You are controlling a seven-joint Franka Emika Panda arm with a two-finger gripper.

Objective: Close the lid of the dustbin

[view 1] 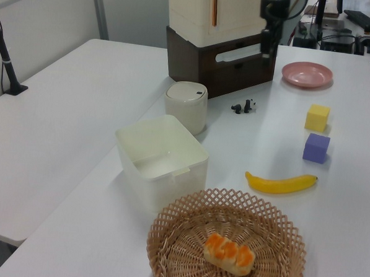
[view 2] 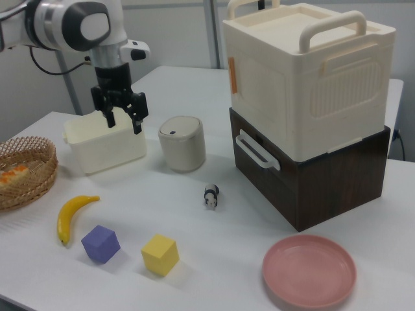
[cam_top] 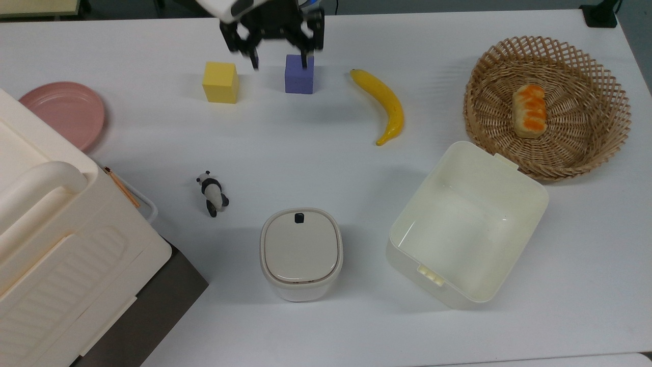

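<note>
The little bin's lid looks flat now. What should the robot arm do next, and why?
Probably nothing more than staying raised and clear. The lid lies flat inside the white rim of the dustbin, so it looks closed. The gripper is open, holding nothing, up above the purple cube and well away from the bin.

In the top view the gripper point(cam_top: 279, 60) hangs at the upper edge, fingers spread apart, over the table point(cam_top: 153, 127). Just beside it on the top view's right sits one cube point(cam_top: 299, 74); another cube point(cam_top: 220, 82) lies just to its left. Farther right of the gripper lies the banana point(cam_top: 384, 106), and beyond that the basket point(cam_top: 489, 117) with a bun point(cam_top: 530, 110) in it. Well below the gripper stands the dustbin point(cam_top: 301, 255), the lid point(cam_top: 300, 247) lying flat on it. The panda figure point(cam_top: 212, 193) lies left of the dustbin, the tub point(cam_top: 466, 224) right of it. The plate point(cam_top: 63, 113) and crate point(cam_top: 56, 244) sit far left of the gripper.
</note>
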